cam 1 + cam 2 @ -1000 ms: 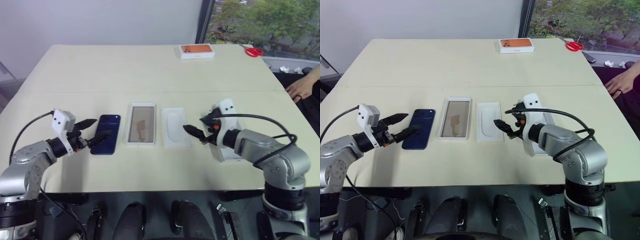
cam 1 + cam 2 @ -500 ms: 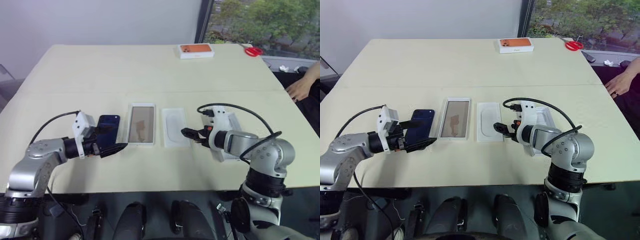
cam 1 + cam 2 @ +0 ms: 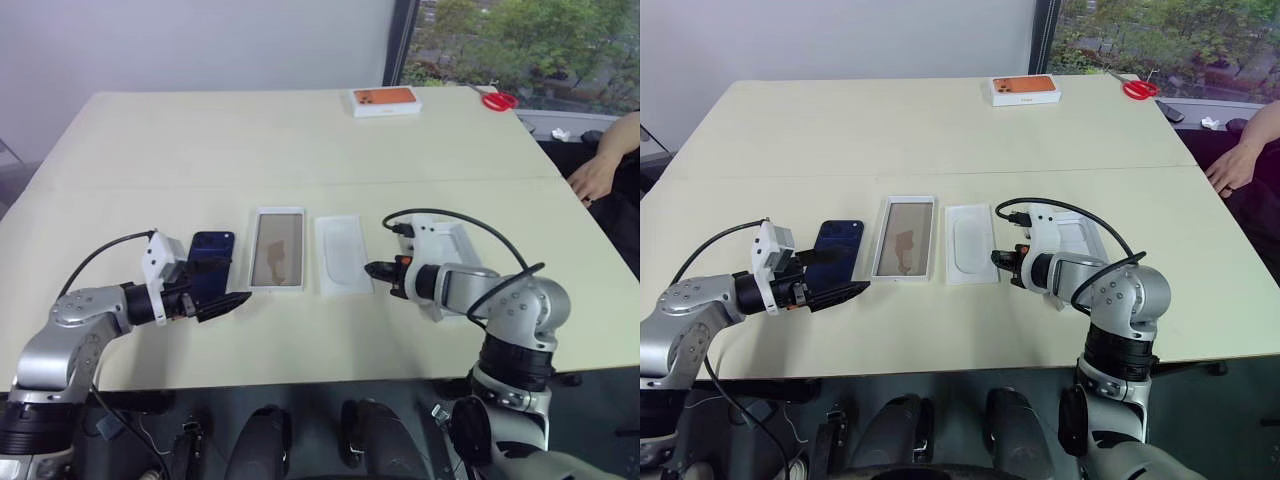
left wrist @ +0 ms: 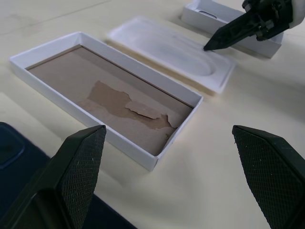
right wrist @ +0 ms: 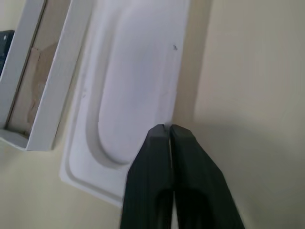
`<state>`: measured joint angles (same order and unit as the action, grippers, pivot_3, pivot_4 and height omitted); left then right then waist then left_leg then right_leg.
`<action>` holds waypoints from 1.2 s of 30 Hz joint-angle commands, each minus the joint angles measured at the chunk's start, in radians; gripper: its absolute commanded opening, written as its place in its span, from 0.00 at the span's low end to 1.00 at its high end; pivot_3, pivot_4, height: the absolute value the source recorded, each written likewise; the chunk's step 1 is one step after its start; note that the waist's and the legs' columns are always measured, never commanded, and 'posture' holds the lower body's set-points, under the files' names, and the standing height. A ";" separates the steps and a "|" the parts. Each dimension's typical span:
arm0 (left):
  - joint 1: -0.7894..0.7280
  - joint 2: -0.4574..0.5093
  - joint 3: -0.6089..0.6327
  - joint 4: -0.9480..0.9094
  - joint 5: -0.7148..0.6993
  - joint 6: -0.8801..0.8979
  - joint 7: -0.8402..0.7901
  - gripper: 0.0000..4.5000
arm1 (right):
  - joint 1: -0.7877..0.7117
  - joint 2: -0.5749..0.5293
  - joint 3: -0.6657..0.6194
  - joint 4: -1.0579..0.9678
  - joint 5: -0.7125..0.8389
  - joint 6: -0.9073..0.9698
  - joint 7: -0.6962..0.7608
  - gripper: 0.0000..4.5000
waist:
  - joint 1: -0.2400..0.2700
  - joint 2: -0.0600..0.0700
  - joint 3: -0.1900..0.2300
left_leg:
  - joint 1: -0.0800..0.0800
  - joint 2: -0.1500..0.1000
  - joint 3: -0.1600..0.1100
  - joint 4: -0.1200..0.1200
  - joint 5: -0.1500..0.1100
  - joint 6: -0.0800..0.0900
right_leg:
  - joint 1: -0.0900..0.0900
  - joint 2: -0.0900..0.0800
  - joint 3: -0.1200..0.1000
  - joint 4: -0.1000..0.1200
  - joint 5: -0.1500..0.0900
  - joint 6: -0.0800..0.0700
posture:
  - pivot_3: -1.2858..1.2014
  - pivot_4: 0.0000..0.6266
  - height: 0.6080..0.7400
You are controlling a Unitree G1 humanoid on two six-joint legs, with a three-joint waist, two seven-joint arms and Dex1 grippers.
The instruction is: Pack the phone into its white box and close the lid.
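On the table (image 3: 300, 140) the white box (image 3: 277, 261) lies open in the middle of a row, the phone (image 3: 209, 269) just beside it toward the robot's left, long sides parallel. The left pincer (image 3: 228, 301), spread wide and empty, hovers by the phone's near end, nearer than the right pincer (image 3: 372, 270), pinched shut and empty by the insert (image 3: 343, 267).
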<state>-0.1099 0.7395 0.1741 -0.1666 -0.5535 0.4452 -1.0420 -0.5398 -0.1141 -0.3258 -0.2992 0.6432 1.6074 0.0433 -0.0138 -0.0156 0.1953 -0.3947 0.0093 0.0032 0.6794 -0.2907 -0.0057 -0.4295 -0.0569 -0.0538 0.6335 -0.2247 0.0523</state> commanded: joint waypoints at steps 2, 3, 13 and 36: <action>0.003 0.005 0.023 -0.017 -0.002 -0.018 0.005 1.00 | -0.021 0.017 -0.014 -0.016 0.017 0.007 -0.001 0.02 | 0.000 0.000 0.000 | 0.000 0.000 0.000 0.000 0.000 0.000 | 0.000 0.000 0.000 0.000 0.000 0.000 | 0.52 0.24 1.00; 0.001 0.004 0.021 -0.021 -0.003 -0.014 0.009 1.00 | -0.024 0.019 -0.017 -0.021 0.019 0.007 -0.001 0.02 | 0.000 0.000 0.000 | 0.000 0.000 0.000 0.000 0.000 0.000 | 0.000 0.000 0.000 0.000 0.000 0.000 | 0.52 0.24 1.00; -0.014 -0.001 0.039 -0.028 -0.004 0.006 0.077 1.00 | -0.111 0.063 -0.143 -0.087 0.213 0.007 -0.057 0.02 | 0.000 0.000 0.000 | 0.000 0.000 0.000 0.000 0.000 0.000 | 0.000 0.000 0.000 0.000 0.000 0.000 | 0.52 0.24 1.00; -0.021 -0.001 0.086 0.097 0.025 -0.059 0.122 1.00 | -0.151 0.498 -0.180 0.006 0.359 0.007 -0.567 0.02 | -0.003 0.001 0.000 | -0.003 0.001 0.000 -0.002 0.000 0.000 | -0.004 0.000 0.000 0.000 0.000 0.000 | 0.52 0.24 1.00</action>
<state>-0.1276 0.7345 0.2344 -0.0677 -0.5319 0.4149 -0.9115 -0.6639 0.1373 -0.5000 -0.2823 0.9774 1.6078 -0.5113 -0.0169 -0.0148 0.1958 -0.3986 0.0100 0.0033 0.6773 -0.2907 -0.0057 -0.4345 -0.0570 -0.0536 0.6333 -0.2247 0.0522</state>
